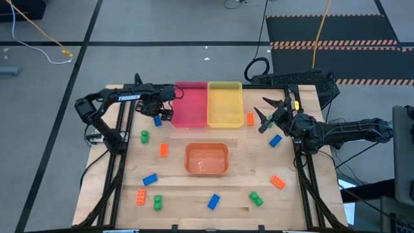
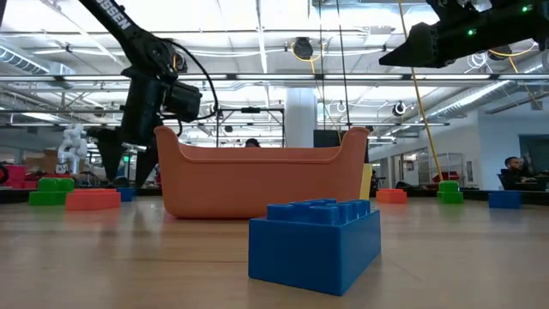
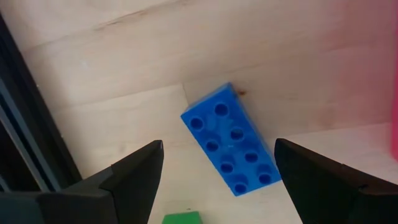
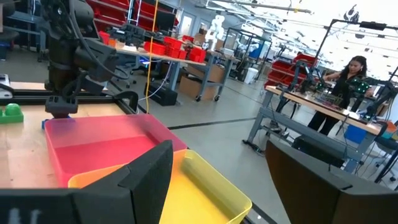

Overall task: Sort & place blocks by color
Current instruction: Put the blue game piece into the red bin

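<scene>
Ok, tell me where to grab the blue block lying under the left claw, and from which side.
Take the blue block across its two long sides, coming straight down from above. It lies flat, studs up, skewed between the open fingers of the left claw, so I'd turn the wrist to square the fingers with those flat sides.

My pale wooden counter (image 1: 194, 191) carries a pink tray (image 1: 190, 105), a yellow tray (image 1: 224, 103) touching it, an orange tray (image 1: 207, 158) near the middle, and blue, green and orange blocks (image 1: 149, 179) scattered around.
</scene>
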### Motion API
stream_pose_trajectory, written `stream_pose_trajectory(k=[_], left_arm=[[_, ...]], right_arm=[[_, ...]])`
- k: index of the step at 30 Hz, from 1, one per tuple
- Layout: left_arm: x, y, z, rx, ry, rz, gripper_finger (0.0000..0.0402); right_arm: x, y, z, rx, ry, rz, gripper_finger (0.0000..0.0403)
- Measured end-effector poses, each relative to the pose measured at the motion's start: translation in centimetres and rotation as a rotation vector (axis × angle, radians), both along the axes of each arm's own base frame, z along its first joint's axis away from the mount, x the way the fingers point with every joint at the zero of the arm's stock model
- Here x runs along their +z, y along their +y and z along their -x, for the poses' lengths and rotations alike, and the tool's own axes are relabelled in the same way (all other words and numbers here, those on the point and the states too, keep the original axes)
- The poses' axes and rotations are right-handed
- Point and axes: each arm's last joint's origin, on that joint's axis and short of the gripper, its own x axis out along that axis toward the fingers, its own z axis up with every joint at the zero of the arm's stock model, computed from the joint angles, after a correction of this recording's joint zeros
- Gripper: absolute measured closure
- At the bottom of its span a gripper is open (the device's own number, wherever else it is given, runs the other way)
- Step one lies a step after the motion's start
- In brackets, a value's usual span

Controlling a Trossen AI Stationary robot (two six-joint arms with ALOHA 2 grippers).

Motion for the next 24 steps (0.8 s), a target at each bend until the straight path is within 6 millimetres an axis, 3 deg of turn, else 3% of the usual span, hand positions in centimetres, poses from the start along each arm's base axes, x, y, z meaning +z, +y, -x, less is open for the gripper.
stream_pose_trajectory(k=[7,18,24], left_arm=[[0.0,0.1,-0.1,0.009,-0.017,-0.015,0.0092],[-2.1,-0.7,0.6,0.036,-0.037,0.016,0.0092],[-2.1,-0.6,0.6,0.027,-0.038,-0.007,0.0092]], right_arm=[[0.0,0.0,0.0,0.000,0.000,-0.002,0.0149],[0.0,0.0,0.0,0.000,0.001,0.001,0.0149],[0.1,0.0,0.0,0.000,-0.005,0.003,0.0149]])
